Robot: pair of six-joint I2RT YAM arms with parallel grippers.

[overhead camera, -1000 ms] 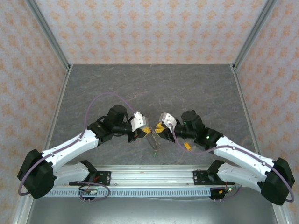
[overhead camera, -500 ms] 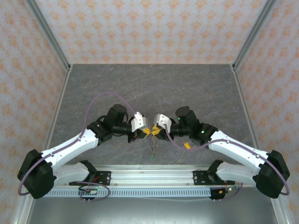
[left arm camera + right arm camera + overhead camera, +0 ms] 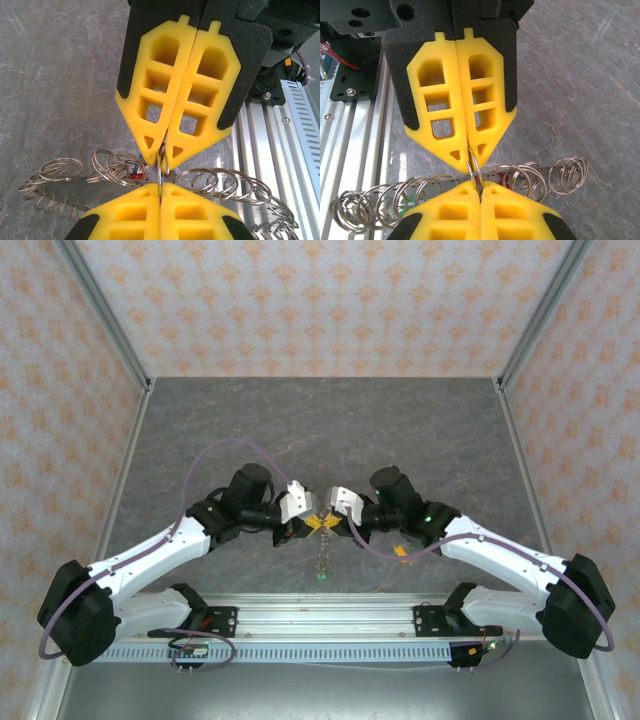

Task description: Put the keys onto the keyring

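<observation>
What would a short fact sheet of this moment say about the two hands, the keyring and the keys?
left hand: shut, pinching a thin loop of the keyring
right hand: shut on the same loop, tip to tip with the left hand
keyring: chain of wire rings, trailing from the hands toward the near edge of the table
keys: small red and blue bits among the rings; too small to count
table: grey, stone-look top

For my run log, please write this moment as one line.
left hand: shut on keyring | right hand: shut on keyring | tips: facing, close
</observation>
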